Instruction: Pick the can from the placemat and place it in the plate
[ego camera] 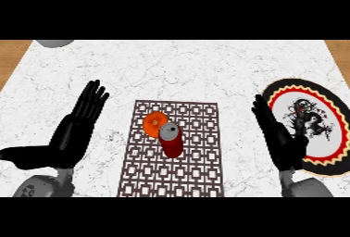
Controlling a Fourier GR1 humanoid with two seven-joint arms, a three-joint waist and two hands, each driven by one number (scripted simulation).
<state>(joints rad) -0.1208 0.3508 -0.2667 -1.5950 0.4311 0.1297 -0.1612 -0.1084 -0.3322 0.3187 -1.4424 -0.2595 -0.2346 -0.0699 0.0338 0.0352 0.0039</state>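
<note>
Can (171,140) on placemat (198,171), between open hands

Can (171,140): red body, grey top, upright on the placemat (195,171), near its centre, touching an orange round item on its far-left side. Placemat: dark brown lattice pattern, rectangular, flat at counter centre, near side. Plate (328,115): round, black rim, red ring, white centre with black figure; flat, right of the placemat, well apart.

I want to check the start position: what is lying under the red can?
The red can stands on the patterned placemat, touching an orange object. The placemat part directly beneath it is covered.
</note>
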